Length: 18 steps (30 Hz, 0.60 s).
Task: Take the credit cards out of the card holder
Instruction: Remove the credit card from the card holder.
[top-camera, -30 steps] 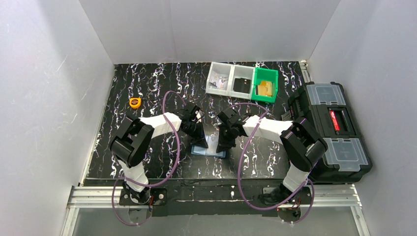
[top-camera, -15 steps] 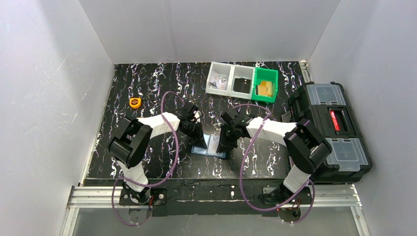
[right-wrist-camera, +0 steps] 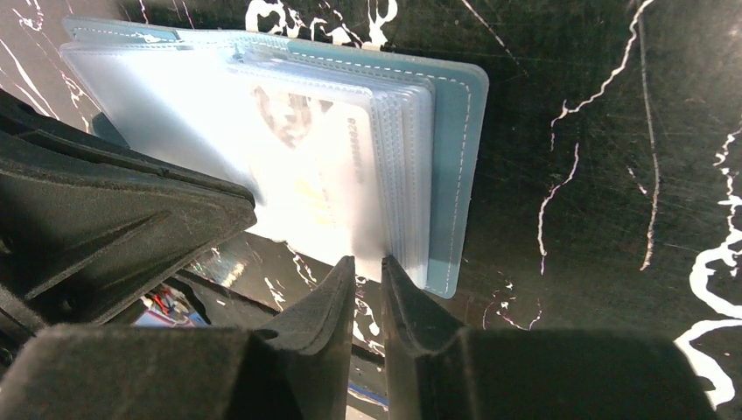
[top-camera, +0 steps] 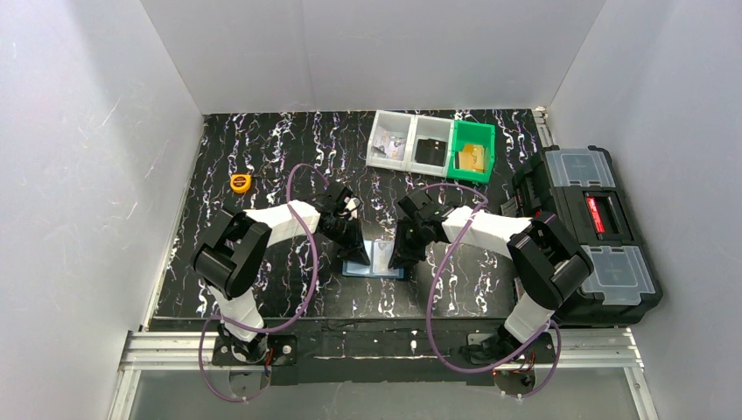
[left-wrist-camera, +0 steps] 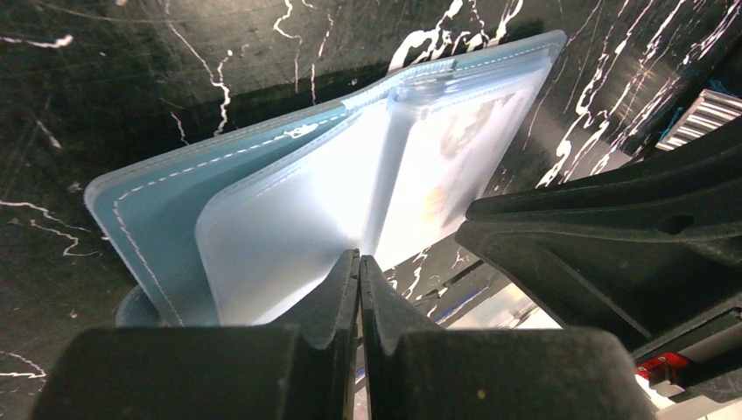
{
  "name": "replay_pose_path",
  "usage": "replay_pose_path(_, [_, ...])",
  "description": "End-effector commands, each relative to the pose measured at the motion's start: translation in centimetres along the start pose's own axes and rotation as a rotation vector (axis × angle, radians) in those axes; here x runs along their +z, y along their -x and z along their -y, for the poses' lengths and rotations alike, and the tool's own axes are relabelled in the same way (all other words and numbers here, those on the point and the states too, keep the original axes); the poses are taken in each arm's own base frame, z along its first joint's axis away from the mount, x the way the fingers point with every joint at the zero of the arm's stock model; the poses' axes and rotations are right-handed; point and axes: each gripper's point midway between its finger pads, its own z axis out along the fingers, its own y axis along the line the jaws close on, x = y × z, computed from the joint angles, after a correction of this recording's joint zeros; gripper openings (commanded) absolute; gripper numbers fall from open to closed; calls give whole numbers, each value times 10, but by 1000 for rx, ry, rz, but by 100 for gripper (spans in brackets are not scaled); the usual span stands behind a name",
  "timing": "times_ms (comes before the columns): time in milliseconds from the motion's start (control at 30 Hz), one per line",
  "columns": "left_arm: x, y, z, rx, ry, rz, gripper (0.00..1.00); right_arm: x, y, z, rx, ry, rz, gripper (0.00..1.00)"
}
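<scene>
Over the last second the right pincer [right-wrist-camera: 368, 265] has eased its jaws a little apart, and its arm has edged slightly to the right. Nothing I can see sits in the narrow gap, so I'd guess it let go to re-aim at a sleeve edge. No card is out yet.

The left pincer [left-wrist-camera: 359, 262] is closed tight, its tip on the left page. The card holder [top-camera: 374, 260] lies open on the worktop [top-camera: 262, 149], between the two arms and near the front. It has a dusty-blue cover with white stitching and fanned frosted sleeves [right-wrist-camera: 398, 175], and a printed card [right-wrist-camera: 306, 157] shows through them.
</scene>
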Motion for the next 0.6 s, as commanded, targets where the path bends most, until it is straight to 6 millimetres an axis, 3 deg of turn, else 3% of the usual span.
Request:
replay_pose_path(0, [-12, -3, 14, 31, -66, 3, 0, 2, 2, -2, -14, 11, -2, 24])
replay_pose_path(267, [-4, -1, 18, 45, -72, -10, 0, 5, 3, -6, -16, 22, -14, 23])
replay_pose_path(567, [11, -7, -7, 42, 40, -37, 0, 2, 5, -11, -23, 33, -7, 22])
